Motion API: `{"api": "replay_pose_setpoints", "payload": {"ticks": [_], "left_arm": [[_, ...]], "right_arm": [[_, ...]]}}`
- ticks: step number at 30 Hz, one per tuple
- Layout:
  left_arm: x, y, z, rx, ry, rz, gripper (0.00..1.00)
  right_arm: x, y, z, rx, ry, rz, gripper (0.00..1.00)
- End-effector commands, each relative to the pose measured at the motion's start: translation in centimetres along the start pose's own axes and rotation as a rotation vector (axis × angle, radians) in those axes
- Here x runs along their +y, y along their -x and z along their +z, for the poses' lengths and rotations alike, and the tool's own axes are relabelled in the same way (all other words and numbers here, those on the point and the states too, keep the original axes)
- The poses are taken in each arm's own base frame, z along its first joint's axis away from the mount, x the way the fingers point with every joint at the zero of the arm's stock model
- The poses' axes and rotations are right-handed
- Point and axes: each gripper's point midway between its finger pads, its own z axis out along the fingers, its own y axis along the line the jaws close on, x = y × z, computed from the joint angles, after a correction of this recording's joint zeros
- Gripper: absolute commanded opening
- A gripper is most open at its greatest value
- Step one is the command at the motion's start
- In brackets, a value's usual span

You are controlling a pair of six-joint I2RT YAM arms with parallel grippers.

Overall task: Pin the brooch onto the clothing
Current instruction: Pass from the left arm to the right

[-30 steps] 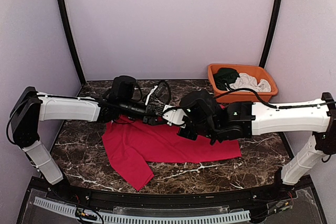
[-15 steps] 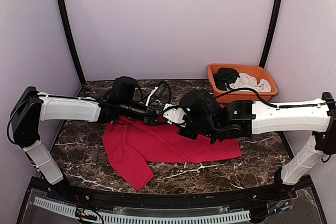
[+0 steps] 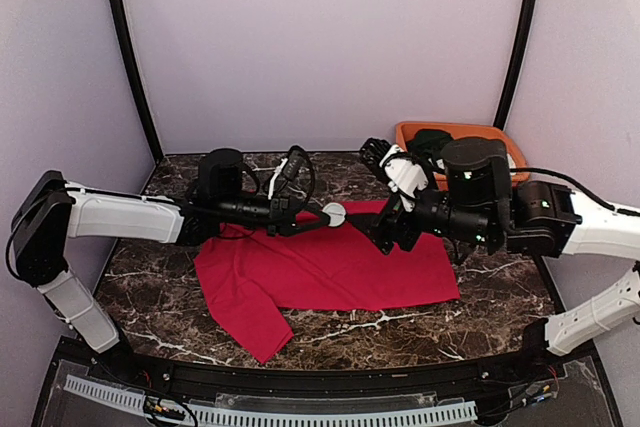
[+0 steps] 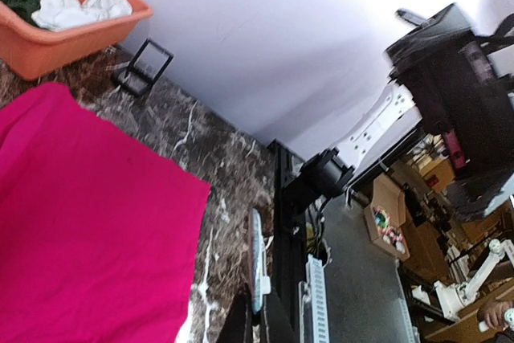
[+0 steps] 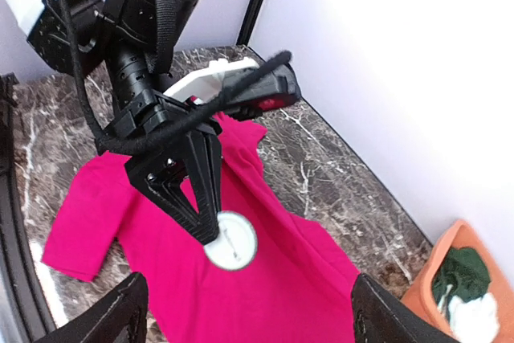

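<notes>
Clamped by its rim in the closed left pincer (image 5: 207, 229): the round white brooch (image 5: 231, 241), held out level with its pin face turned toward the opposite arm, probably to keep the clasp reachable. Poised in the air well above the red T-shirt (image 3: 320, 272), clear of the cloth. Facing it at close range, the right pincer (image 3: 385, 232), fingers spread wide and gripping nothing, seemingly lined up to work the pin. Beneath both, spread flat on the dark marble counter (image 3: 150, 282), the shirt itself, one sleeve toward the near edge, likely laid out for easy pinning. Off in the far right corner, well apart, an orange basket (image 4: 80, 38) of dark green and white garments
</notes>
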Motion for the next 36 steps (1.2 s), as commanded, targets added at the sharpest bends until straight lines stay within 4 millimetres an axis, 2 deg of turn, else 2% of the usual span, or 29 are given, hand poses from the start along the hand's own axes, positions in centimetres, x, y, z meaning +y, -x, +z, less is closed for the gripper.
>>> {"api": "replay_pose_setpoints", "payload": {"ticks": [1, 6, 12, 15, 18, 23, 27, 33, 36], "left_arm": [[-3.9, 4.1, -1.8, -0.220, -0.101, 0.138, 0.01], [-6.3, 5.6, -3.5, -0.390, -0.220, 0.184, 0.01], [-6.8, 5.6, -4.1, -0.496, -0.294, 0.181, 0.01], [-6.6, 5.2, -3.9, -0.510, -0.286, 0.173, 0.01], [-6.9, 4.7, -3.6, -0.512, -0.282, 0.192, 0.01], [-8.0, 4.5, -3.6, -0.518, -0.293, 0.232, 0.01], [-8.4, 4.6, -3.8, -0.528, -0.292, 0.247, 0.01], [-8.8, 4.9, -4.2, -0.545, -0.288, 0.263, 0.01], [-8.9, 4.9, -4.2, -0.546, -0.291, 0.268, 0.01]], "right_arm": [[1.7, -0.2, -0.6, -0.153, 0.149, 0.254, 0.88], [2.5, -0.1, -0.8, -0.300, 0.264, 0.381, 0.87], [3.4, 0.0, 0.6, -0.379, 0.400, 0.480, 0.84], [2.9, 0.5, 0.4, -0.459, 0.437, 0.522, 0.81], [1.6, 0.7, 0.8, -0.498, 0.422, 0.549, 0.78], [0.6, 0.4, 1.3, -0.536, 0.496, 0.590, 0.66], [0.3, -0.6, 1.6, -0.559, 0.528, 0.620, 0.58], [2.2, -1.2, 2.4, -0.550, 0.648, 0.602, 0.52], [3.0, -1.5, 3.2, -0.528, 0.696, 0.602, 0.45]]}}
